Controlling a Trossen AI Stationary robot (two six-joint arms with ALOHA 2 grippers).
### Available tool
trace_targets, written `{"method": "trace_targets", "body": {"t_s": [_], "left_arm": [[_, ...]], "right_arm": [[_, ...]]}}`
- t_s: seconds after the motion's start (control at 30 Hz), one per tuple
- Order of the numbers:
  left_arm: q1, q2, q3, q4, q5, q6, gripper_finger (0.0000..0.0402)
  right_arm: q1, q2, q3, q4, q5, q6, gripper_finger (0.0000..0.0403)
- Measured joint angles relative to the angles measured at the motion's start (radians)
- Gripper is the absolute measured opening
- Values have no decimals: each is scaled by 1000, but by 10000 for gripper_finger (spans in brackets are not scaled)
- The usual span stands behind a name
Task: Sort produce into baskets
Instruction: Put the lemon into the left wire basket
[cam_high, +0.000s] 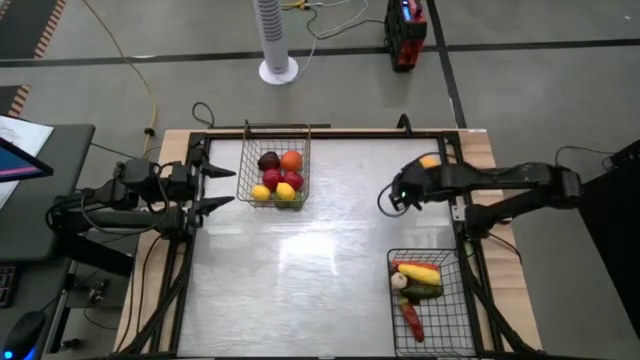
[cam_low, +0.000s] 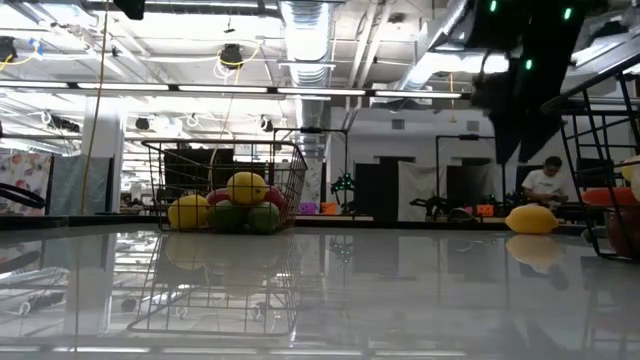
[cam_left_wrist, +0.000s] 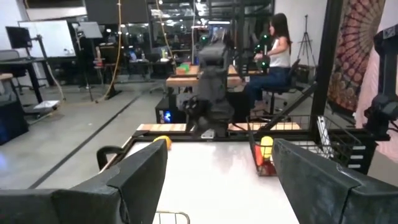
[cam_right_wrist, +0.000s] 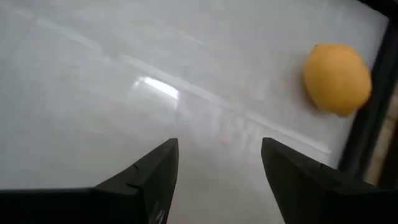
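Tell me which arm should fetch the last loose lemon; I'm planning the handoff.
Right. Its open tool hovers close to the lemon near the table's far right edge, while the left tool waits beyond the fruit basket.

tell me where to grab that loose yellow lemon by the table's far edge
Grip the lemon across its short middle, coming from straight above: it lies alone on the bare table, but the table's frame stands close on its outer side. The right gripper, open and empty, is nearest.

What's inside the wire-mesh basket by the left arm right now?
The silvery wire-mesh basket holds round produce: a maroon piece, an orange one, two red, two yellow. Green produce beneath them is partly visible.
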Motion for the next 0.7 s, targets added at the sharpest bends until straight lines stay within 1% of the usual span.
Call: {"method": "trace_targets", "body": {"t_s": [0.13, 0.27, 0.37, 0.5, 0.57, 0.7], "left_arm": [[0, 10, 0, 8, 0, 6, 279], [0, 18, 0, 5, -1, 6, 279], [0, 20, 0, 7, -5, 17, 279], [0, 20, 0, 6, -28, 35, 279], [0, 20, 0, 10, -29, 44, 279], [0, 20, 0, 19, -29, 49, 279]], "right_arm": [[-141, -23, -112, 168, -42, -111, 260], [-238, -2, -157, 205, -43, -161, 274], [-278, 13, -179, 232, 1, -171, 291], [-323, 24, -187, 247, 23, -180, 322], [-345, 31, -186, 256, 28, -197, 343], [-394, 62, -186, 289, 74, -198, 389]]}}
